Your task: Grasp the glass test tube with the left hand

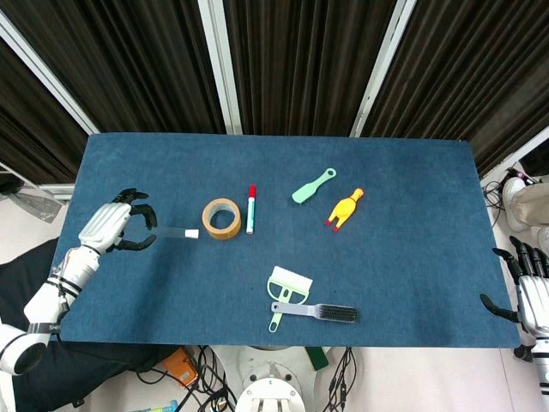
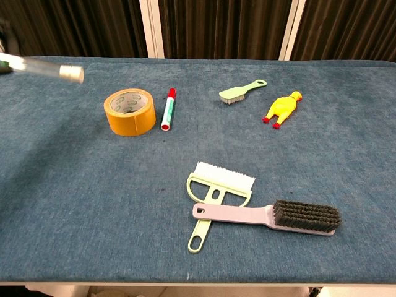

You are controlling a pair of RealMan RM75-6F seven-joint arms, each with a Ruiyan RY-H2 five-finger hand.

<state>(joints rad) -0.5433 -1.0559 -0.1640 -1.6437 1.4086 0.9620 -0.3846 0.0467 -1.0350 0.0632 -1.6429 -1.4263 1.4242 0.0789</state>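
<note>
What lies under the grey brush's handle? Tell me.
The grey brush has its handle lying across the stem of the pale green scraper, which rests on the blue table. The strip of stem beneath the handle is covered.

Tape roll (image 1: 222, 218) beside marker (image 1: 250, 209); green brush (image 1: 313, 185), rubber chicken (image 1: 345, 209), scraper (image 1: 286, 292), dark-bristled brush (image 1: 316, 312).
</note>
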